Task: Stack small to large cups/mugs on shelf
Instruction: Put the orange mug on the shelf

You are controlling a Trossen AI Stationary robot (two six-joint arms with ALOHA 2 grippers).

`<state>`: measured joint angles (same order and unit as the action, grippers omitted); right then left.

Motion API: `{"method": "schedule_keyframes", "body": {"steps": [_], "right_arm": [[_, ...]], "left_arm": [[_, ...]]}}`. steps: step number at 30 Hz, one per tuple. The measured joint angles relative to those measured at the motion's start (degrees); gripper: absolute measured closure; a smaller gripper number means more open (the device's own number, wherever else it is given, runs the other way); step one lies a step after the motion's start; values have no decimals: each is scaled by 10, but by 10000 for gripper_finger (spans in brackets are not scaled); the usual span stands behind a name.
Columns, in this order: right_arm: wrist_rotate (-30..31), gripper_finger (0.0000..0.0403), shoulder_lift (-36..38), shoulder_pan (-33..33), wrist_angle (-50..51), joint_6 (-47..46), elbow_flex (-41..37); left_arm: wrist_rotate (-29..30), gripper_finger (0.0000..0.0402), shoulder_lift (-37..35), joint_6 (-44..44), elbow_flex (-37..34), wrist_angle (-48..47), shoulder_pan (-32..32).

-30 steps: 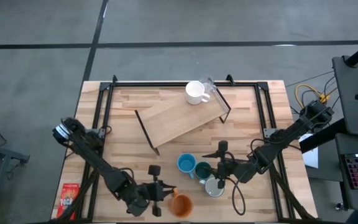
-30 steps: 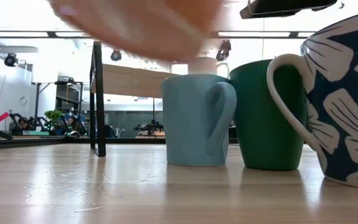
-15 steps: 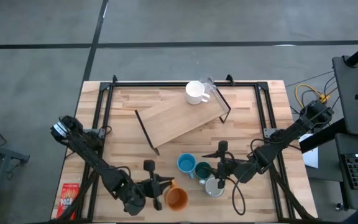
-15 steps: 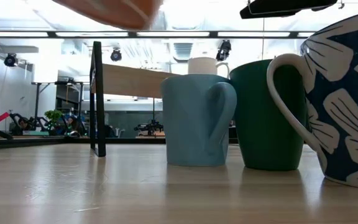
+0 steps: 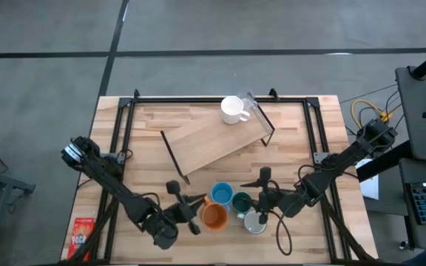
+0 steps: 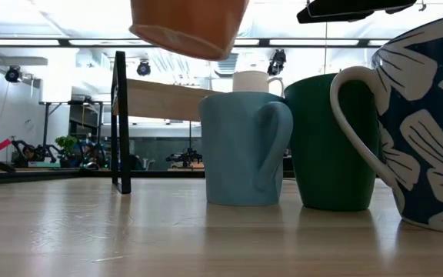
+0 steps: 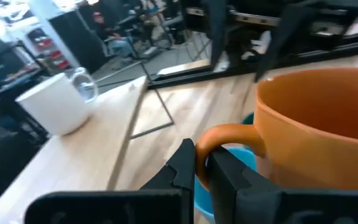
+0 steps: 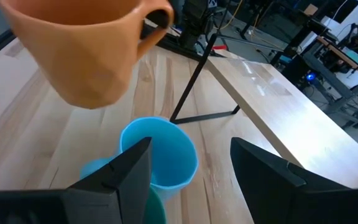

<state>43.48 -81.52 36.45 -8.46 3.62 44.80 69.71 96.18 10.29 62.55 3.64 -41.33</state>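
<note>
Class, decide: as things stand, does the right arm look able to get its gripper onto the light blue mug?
Probably yes. The right gripper is open beside the light blue mug, but the orange mug, lifted by the left gripper, hangs close alongside and may crowd the approach.

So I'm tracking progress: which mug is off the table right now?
The orange mug, held up by its handle in the left gripper; the others stand on surfaces.

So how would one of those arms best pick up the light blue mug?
Probably by the rim. The light blue mug stands upright and open-topped, so one finger could drop inside from above. The dark green mug crowds one side, and the left gripper holds the orange mug close by.
</note>
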Motion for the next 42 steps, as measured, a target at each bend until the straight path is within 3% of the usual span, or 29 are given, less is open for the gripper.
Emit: {"method": "schedule_keyframes", "body": {"steps": [5, 11, 23, 34, 42], "right_arm": [[0, 193, 0, 0, 0, -1, 0], [0, 193, 0, 0, 0, -1, 0], [0, 193, 0, 0, -1, -4, 0], [0, 193, 0, 0, -7, -4, 0], [0, 193, 0, 0, -8, -4, 0]], "left_arm": [[-2, 399, 0, 14, -1, 1, 0], [-96, 399, 15, 59, -8, 1, -3], [-93, 399, 76, 188, -49, 5, -4], [-111, 397, 147, 243, -48, 39, 5], [-140, 396, 157, 243, -48, 66, 6]]}}
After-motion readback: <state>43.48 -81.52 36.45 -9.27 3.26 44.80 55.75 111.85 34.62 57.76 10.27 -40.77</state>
